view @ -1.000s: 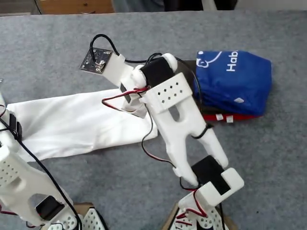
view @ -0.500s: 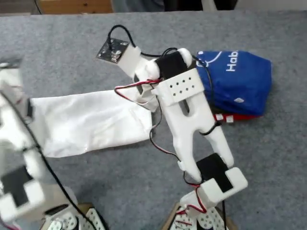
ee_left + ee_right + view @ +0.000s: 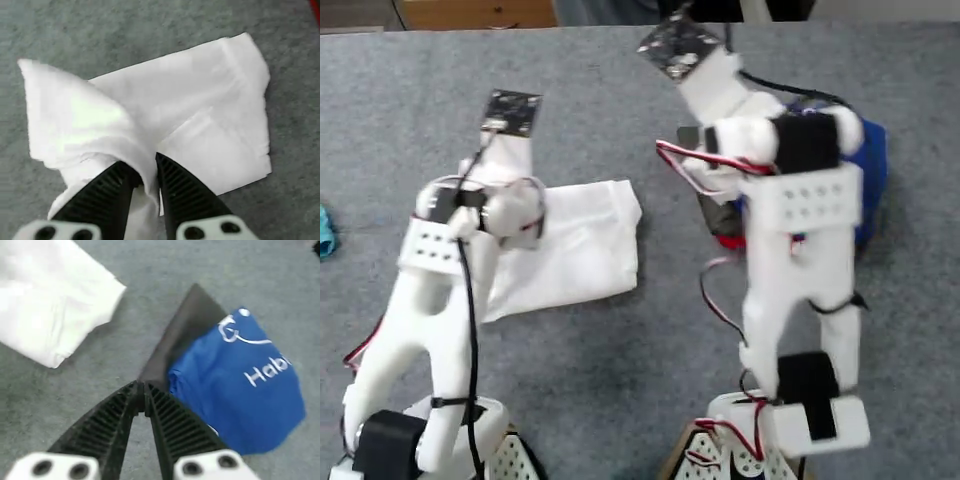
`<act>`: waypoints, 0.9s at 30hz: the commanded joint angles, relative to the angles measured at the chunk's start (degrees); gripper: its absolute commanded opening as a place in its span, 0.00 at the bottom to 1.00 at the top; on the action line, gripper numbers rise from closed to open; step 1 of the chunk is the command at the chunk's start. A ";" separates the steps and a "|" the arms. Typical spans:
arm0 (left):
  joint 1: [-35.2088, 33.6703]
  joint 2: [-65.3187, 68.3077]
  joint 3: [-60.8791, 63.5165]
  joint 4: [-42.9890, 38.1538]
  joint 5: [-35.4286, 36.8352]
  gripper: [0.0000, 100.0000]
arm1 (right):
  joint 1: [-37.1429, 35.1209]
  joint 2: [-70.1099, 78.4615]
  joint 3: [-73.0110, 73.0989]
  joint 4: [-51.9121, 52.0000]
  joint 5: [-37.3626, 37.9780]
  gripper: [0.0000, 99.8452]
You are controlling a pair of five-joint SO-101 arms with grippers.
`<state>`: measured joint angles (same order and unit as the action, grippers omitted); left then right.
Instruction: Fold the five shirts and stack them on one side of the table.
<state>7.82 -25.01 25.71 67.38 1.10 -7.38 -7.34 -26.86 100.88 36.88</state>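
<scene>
Nearest the viewer, two white plastic robot arms rise from the near edge of a grey, felt-like table cover (image 3: 600,380), one on the left and one on the right.

A little farther in, left of centre, lies one white cloth shirt (image 3: 200,110). It is soft and slightly wrinkled, folded into a rough rectangle with a seam line running across it. Its right end lies flat on the table. Its left end is lifted into a loose, puffy peak. The left gripper (image 3: 146,175) has two black ribbed fingers, and they pinch a fold of this raised white fabric between them.

Farther back and to the right sits a stack of folded shirts, well apart from the white one. One blue cloth shirt (image 3: 240,395) lies on top as a plump, rounded bundle with white print. Under it, one black cloth shirt (image 3: 185,330) juts out toward the left as a flat, pointed corner. In the overhead view, a thin strip of one red cloth shirt (image 3: 725,240) shows at the near left edge of the stack, partly hidden by the right arm.

The right gripper (image 3: 141,390) hangs above the table beside the black corner. Its two black ribbed fingers are pressed together, with nothing seen between them.

At the far left edge of the table lies one small teal scrap (image 3: 325,232); what it is cannot be told.
</scene>
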 commanded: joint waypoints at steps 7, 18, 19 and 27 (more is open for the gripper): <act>18.15 6.51 -0.75 -8.62 7.30 0.03 | 7.12 -13.76 -1.98 -0.09 -0.44 0.01; 20.97 12.92 -0.75 -15.38 8.70 0.03 | 9.58 -14.37 -0.57 -0.09 -4.04 0.01; 20.79 13.19 -0.75 -15.82 9.85 0.03 | 9.49 -14.37 0.40 -0.09 -3.96 0.01; 14.02 12.92 -4.44 -16.26 28.48 0.33 | 8.44 -14.37 11.12 -5.10 -4.13 0.01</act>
<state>24.88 -11.38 25.54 52.09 21.76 1.76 -20.88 -17.98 97.98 33.27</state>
